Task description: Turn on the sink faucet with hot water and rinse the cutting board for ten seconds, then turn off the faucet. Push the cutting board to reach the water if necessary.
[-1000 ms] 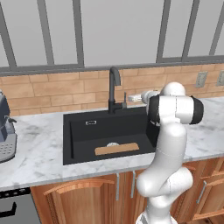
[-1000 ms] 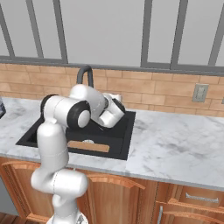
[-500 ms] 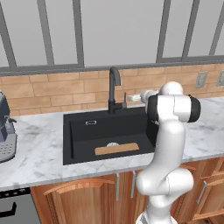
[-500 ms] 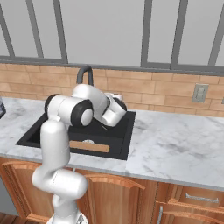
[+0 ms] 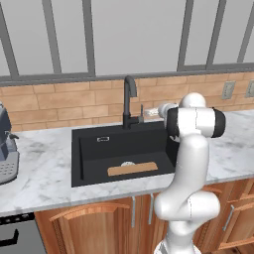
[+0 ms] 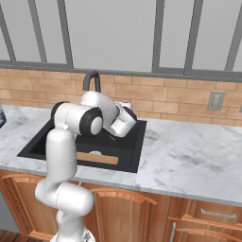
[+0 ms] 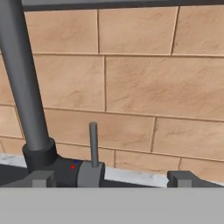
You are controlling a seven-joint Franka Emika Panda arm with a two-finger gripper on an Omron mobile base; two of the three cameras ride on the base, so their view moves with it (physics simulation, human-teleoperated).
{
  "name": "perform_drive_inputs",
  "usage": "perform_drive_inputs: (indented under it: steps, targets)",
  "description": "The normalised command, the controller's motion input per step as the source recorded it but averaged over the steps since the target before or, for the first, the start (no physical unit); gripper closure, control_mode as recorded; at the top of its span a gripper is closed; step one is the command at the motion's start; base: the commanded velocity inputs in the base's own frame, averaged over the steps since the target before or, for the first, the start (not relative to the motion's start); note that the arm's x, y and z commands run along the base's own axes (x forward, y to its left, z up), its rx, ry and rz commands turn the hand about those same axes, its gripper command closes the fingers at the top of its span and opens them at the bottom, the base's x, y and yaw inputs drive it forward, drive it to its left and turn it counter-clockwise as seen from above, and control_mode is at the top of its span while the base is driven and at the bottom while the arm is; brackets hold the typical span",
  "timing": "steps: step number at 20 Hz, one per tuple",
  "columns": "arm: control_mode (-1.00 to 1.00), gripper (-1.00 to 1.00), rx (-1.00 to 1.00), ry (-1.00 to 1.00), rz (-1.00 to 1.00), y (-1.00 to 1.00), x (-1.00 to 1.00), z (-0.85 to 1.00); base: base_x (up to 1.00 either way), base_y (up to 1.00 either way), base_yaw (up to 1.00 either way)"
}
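The black gooseneck sink faucet (image 5: 129, 99) (image 6: 91, 80) stands behind the black sink (image 5: 94, 149), and no water runs from it. In the hand view its column (image 7: 22, 87) rises at the left, with the small upright lever (image 7: 93, 144) on its base. My gripper (image 7: 111, 180) (image 5: 151, 112) is open, level with the lever from the right. The lever stands between the fingertips (image 7: 41, 179), nearer the left one, and I cannot tell if it touches. The tan cutting board (image 5: 133, 169) (image 6: 97, 158) lies flat on the basin floor near the front wall.
A brick backsplash (image 7: 144, 87) runs right behind the faucet. Marble counter (image 6: 189, 156) stretches to the right of the sink. A grey coffee machine (image 5: 6, 149) stands at the far left. Wall outlets (image 6: 216, 100) sit on the bricks at the right.
The arm has crept very slightly left toward the faucet. The gripper stays open, and the board has not moved.
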Motion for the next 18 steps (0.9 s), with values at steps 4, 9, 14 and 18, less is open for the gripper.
perform_drive_inputs:
  steps: [4, 9, 14, 18]
  targets:
    - [-1.00, -1.00, 0.00, 0.00, 0.00, 0.08, 0.05, -0.15, 0.00, 0.00, 0.00]
    - [-1.00, -1.00, 0.00, 0.00, 0.00, 0.12, 0.04, -0.10, 0.00, 0.00, 0.00]
    - [-1.00, -1.00, 0.00, 0.00, 0.00, 0.15, 0.11, -0.11, 0.00, 0.00, 0.00]
    - [-1.00, -1.00, 0.00, 0.00, 0.00, 0.14, 0.14, -0.08, 0.00, 0.00, 0.00]
